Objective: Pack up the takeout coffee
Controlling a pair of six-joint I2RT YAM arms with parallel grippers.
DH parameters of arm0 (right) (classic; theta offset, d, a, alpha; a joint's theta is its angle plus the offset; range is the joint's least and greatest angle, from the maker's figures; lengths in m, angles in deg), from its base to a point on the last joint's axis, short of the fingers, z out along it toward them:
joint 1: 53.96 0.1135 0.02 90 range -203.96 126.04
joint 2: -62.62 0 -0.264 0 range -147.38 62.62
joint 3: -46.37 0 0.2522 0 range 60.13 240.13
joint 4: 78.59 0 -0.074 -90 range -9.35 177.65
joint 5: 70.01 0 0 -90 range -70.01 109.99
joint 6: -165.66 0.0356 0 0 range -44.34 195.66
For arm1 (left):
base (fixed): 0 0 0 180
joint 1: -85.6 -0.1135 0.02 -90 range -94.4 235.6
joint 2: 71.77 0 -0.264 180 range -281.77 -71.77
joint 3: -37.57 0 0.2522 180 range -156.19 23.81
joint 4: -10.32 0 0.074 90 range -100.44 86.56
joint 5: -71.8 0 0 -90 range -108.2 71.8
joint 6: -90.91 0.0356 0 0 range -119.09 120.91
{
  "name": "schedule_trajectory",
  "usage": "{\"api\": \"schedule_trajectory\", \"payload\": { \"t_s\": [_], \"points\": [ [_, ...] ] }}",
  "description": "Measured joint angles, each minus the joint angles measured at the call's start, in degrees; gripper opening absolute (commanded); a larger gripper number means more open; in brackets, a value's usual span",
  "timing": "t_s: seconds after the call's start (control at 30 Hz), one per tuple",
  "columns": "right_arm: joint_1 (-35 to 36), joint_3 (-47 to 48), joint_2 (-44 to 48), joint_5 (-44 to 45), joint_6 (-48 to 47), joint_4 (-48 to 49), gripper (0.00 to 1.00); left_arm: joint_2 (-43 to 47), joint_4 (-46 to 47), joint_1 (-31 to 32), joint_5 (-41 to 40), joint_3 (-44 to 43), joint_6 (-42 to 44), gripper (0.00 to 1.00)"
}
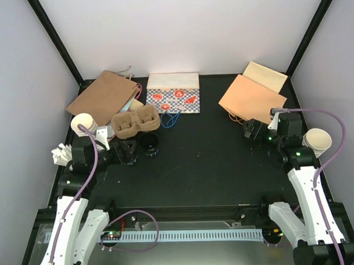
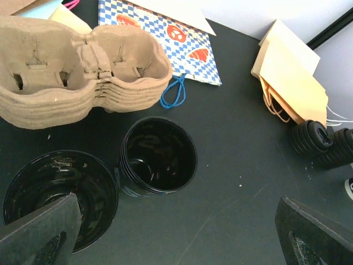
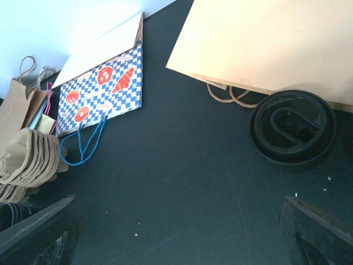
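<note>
1. From the top camera, we see the left gripper (image 1: 126,150) standing right at the two takeout coffees on the left side of the table (image 1: 224,166). The first black cup (image 1: 130,157) is partly under its fingers, and the second black cup (image 1: 149,142) is just beside it to the right. The cardboard tray (image 1: 135,122) lies just behind both cups, with its long axis running left to right. The right gripper (image 1: 250,130) is well apart, near the peach paper bag (image 1: 251,98). We judge the left arm to be much the nearer one for the pick.

2. In the left wrist view, the left gripper (image 2: 176,201) is spread wide and holds nothing. The first black cup (image 2: 55,190) sits upright at the left finger, its near rim hidden behind that finger. The second black cup (image 2: 159,156) stands upright, ahead of the fingertips and left of the midline. Being round, neither cup has an axis to line up with. The cardboard tray (image 2: 83,94), both hollows bare, is just beyond them. We reckon either cup needs only a short carry forward to reach it.

3. In the right wrist view, the right gripper (image 3: 179,212) is likewise wide and empty. It faces bare table, with a black lid (image 3: 292,130) ahead to the right. Only an edge of the cardboard tray (image 3: 27,160) shows at the far left. A dark rim in the lower left corner may be a cup, but we cannot tell.
</note>
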Motion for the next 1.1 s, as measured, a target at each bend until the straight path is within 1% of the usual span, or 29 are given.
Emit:
{"api": "schedule_trajectory", "payload": {
  "t_s": [0.17, 0.33, 0.53, 0.67, 0.8, 0.93, 1.1],
  "points": [
    [0.0, 0.2, -1.4, 0.5, 0.2, -0.2, 1.00, -0.7, 0.1, 0.0, -0.2, 0.0, 0.0, 0.99],
    [0.0, 2.9, -4.3, 2.1, 0.2, -0.5, 1.00, -0.7, 0.2, 0.0, -1.7, -1.1, 1.6, 0.99],
    [0.0, 8.3, -11.2, 2.7, 0.0, -0.3, 1.00, -0.5, 2.8, 0.0, -3.0, -2.6, 5.7, 0.99],
    [0.0, 10.3, -16.5, 2.6, 0.0, 0.7, 1.00, -0.3, 5.0, 0.0, -3.1, -1.0, 6.4, 0.99],
    [0.7, 12.2, -21.9, 3.1, -0.2, 1.2, 1.00, -0.7, 5.2, 0.0, -3.2, 0.3, 7.3, 0.99],
    [3.9, 17.6, -28.9, 6.5, -1.6, 0.4, 1.00, -1.2, 6.0, 0.0, -2.8, 0.8, 7.7, 0.99],
    [10.9, 26.9, -38.2, 12.9, -4.5, -0.7, 1.00, -2.7, 7.1, 0.0, -1.4, 1.4, 7.8, 0.99]
  ]
}}
